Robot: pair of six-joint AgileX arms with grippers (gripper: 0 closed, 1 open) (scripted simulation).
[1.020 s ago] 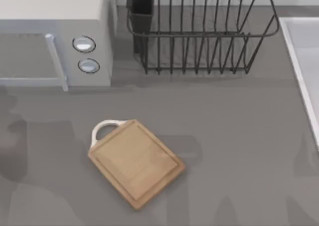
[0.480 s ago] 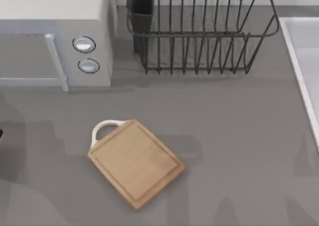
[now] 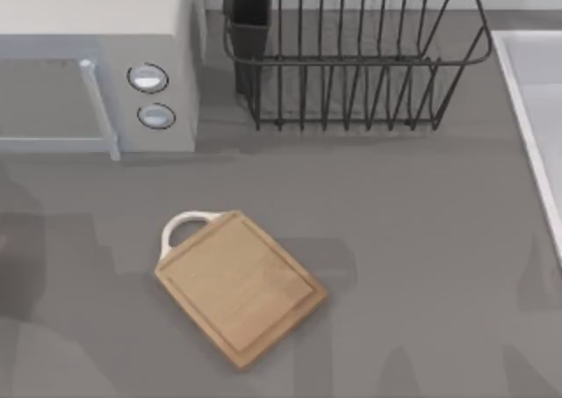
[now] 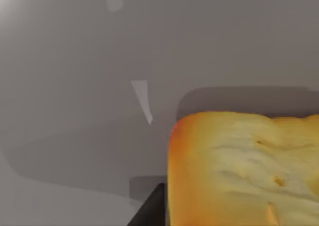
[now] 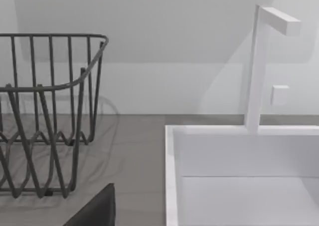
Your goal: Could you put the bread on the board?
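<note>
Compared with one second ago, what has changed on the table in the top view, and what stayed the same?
Almost nothing changed. Half a second ago a small dark shape showed at the top view's left edge; one second ago and now it is absent. The board lies bare at the same spot and angle. The microwave, the dish rack and the sink have not moved.

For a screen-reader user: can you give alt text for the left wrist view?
A blocky golden-yellow chunk of toasted bread with an orange-brown crust edge looms close, held above the plain grey table, with a dark finger of the left gripper beside it.
</note>
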